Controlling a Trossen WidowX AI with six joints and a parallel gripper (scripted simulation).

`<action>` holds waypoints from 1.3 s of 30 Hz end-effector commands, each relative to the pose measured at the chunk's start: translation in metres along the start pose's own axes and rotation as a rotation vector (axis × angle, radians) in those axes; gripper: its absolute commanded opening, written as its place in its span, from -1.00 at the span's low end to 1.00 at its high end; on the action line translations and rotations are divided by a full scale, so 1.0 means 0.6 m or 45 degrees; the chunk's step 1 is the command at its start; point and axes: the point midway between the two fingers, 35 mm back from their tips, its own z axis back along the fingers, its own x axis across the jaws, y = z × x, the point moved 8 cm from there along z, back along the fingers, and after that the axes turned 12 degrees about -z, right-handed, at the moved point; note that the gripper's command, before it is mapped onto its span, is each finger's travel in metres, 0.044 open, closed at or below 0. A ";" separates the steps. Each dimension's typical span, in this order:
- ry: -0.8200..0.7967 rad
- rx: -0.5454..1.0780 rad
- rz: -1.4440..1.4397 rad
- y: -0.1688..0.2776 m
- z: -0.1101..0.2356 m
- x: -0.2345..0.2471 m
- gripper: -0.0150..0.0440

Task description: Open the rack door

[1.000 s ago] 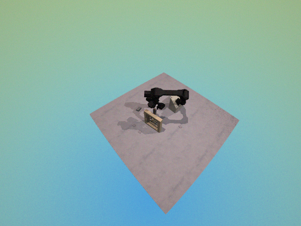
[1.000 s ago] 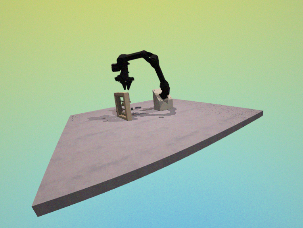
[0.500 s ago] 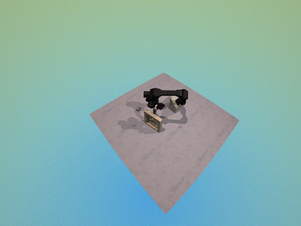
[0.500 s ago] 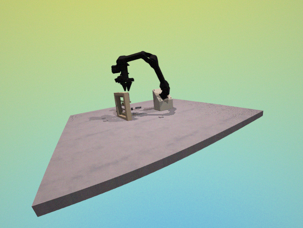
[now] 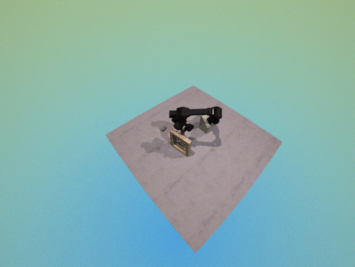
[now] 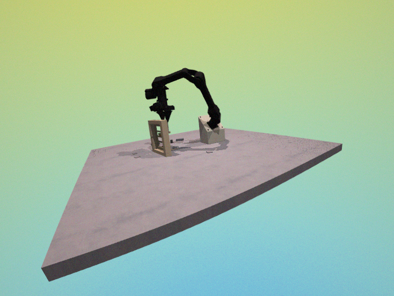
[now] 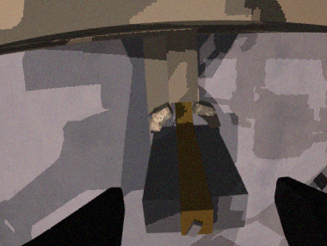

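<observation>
The tan upright rack frame [image 5: 189, 147] [image 6: 166, 143] [image 7: 86, 13] stands on the table, with thin bars inside its opening. The handle [image 7: 163, 168], a dark grey block with a yellow-brown stripe, juts from the rack on the side towards the arm's base. My gripper [image 5: 183, 128] [image 6: 165, 119] [image 7: 201, 195] points down on that same side. It is open. In the wrist view its fingertips lie left and right of the handle, with gaps on both sides; their height against it is unclear. The door's angle and the handle's turn cannot be told.
The pale arm base [image 5: 206, 128] [image 6: 211, 137] stands beyond the rack. Small flat grey pieces lie about: one [image 5: 163, 128] left of the gripper, one [image 5: 212, 149] [image 6: 209, 152] right of the rack, and two [image 5: 158, 148] [image 5: 165, 156] left of it. The arm arches over the table.
</observation>
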 end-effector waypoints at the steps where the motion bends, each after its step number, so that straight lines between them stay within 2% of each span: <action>1: -0.005 -0.001 -0.001 0.000 -0.014 0.002 0.46; 19: -0.008 -0.001 -0.001 0.003 -0.059 0.004 0.46; 26: -0.008 -0.001 -0.001 0.003 -0.059 0.004 -0.16; 39: -0.008 -0.001 -0.001 0.003 -0.059 0.004 -0.46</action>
